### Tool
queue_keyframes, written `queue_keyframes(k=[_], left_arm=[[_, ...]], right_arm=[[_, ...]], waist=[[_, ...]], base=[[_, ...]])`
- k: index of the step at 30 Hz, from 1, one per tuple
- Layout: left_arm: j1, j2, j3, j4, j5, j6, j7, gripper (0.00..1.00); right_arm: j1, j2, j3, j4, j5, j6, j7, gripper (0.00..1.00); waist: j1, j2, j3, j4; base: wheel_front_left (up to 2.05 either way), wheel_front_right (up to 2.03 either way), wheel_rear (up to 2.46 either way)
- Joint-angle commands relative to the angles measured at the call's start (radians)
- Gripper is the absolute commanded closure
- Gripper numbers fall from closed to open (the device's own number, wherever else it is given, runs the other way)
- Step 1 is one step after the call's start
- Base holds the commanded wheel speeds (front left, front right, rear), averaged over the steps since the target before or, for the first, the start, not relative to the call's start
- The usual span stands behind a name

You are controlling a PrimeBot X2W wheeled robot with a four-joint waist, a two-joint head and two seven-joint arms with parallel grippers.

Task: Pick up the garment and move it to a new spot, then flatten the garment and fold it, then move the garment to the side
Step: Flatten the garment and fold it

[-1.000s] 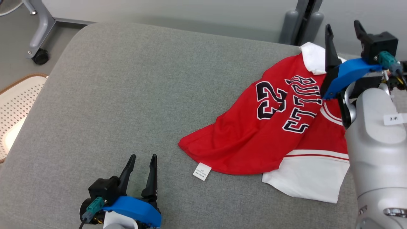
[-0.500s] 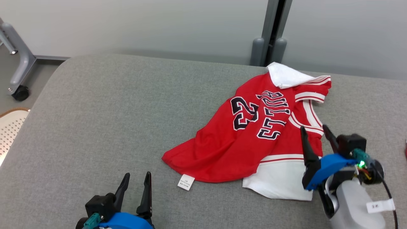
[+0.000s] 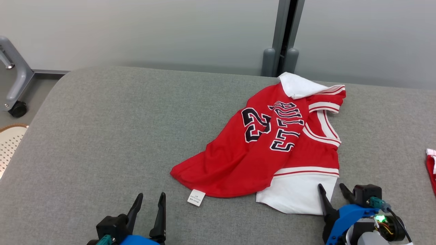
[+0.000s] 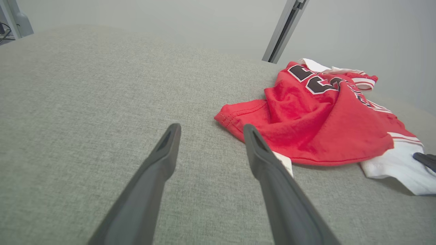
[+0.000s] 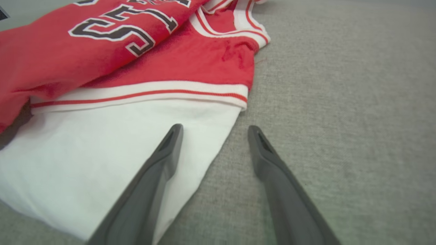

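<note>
**Right claw now low by the white hem; garment lies loose, in neither claw**

Head view: the camera has tilted since a second ago, so the whole scene sits differently in frame. Apart from that, the right claw (image 3: 330, 185) has come down from beside the collar to the near right, just off the white hem. One garment (image 3: 272, 149), a red jersey with dark lettering and white trim, lies crumpled right of centre on the grey padded worktop (image 3: 102, 136), in the same shape as before. One white label (image 3: 196, 197) sticks out at its near edge. One further scrap of red and white cloth (image 3: 431, 170) shows at the right edge. There are two claws. The left claw (image 3: 151, 194) is at the near left, spread wide, empty, well apart from the jersey.

Left wrist view: the left claw (image 4: 211, 126) gapes over bare worktop, with the garment (image 4: 316, 119) ahead and to the right.

Right wrist view: the right claw (image 5: 214, 127) is fully spread and holds nothing. One finger lies over the white hem, the other over bare worktop; contact cannot be told.
</note>
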Motion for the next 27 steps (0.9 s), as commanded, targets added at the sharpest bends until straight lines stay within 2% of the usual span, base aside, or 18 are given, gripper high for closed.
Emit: queue_keyframes(k=[1,4,5,6,7,8,11,18,24,25,26,27], left_arm=[[-0.003,0.007,0.001,0.0,-0.005,-0.002,-0.002,0.0],[-0.01,0.008,-0.001,0.001,-0.009,-0.002,-0.002,0.0],[-0.012,0.009,-0.001,0.001,-0.008,-0.002,-0.002,0.0],[-0.015,0.01,-0.002,0.0,-0.008,-0.002,-0.002,0.0],[-0.016,0.01,-0.001,-0.001,-0.008,-0.002,-0.002,0.0],[-0.017,0.011,0.0,-0.001,-0.009,-0.002,-0.002,0.0],[-0.02,0.01,0.004,-0.003,-0.009,-0.002,-0.002,0.0],[-0.014,0.004,0.007,-0.003,-0.01,-0.002,-0.002,0.0],[-0.025,0.001,-0.001,-0.003,-0.008,-0.002,-0.002,0.0],[-0.025,0.001,-0.001,-0.003,-0.007,-0.002,-0.002,0.0],[-0.025,0.0,-0.001,-0.002,-0.006,-0.002,-0.002,0.0],[-0.025,0.0,-0.001,-0.003,-0.004,-0.002,-0.002,0.0]], right_arm=[[-0.009,0.0,-0.007,0.014,0.0,0.0,-0.002,0.0],[-0.024,0.0,-0.021,0.068,-0.007,0.0,0.006,0.0],[-0.029,0.0,-0.024,0.082,-0.009,0.0,0.006,0.09],[-0.033,0.0,-0.026,0.098,-0.014,0.0,0.008,0.52],[-0.038,0.001,-0.029,0.11,-0.016,0.0,0.008,0.81],[-0.043,0.001,-0.034,0.121,-0.019,0.0,0.008,1.0],[-0.057,0.0,-0.082,0.122,-0.055,0.0,0.005,1.0],[-0.093,-0.047,-0.23,0.056,-0.138,-0.001,-0.002,1.0],[-0.125,-0.064,-0.305,-0.002,-0.212,0.0,-0.003,1.0],[-0.129,-0.059,-0.314,-0.019,-0.222,0.0,-0.003,0.56],[-0.134,-0.052,-0.322,-0.047,-0.228,0.0,-0.003,0.0],[-0.133,-0.044,-0.323,-0.08,-0.236,0.0,-0.003,0.0]], waist=[[0.0002,-0.0001,0.005,0.005],[0.0002,-0.0001,0.013,0.015],[0.0002,-0.0001,0.017,0.017],[0.0002,-0.0001,0.02,0.02],[0.0002,-0.0001,0.023,0.022],[0.0002,-0.0001,0.025,0.023],[0.0002,-0.0001,0.029,0.022],[0.0002,-0.0001,0.022,0.004],[0.0002,-0.0001,0.02,-0.01],[0.0002,-0.0001,0.019,-0.012],[0.0002,-0.0001,0.018,-0.014],[0.0002,-0.0001,0.017,-0.015]], base=[[0.0,0.0,0.0],[0.0,0.0,0.0],[0.0,0.0,0.0],[0.0,0.0,0.0],[0.0,0.0,0.0],[0.0,0.0,0.0],[0.0,0.0,0.0],[0.0,0.0,0.0],[0.0,0.0,0.0],[0.0,0.0,0.0],[0.0,0.0,0.0],[0.0,0.0,0.0]])
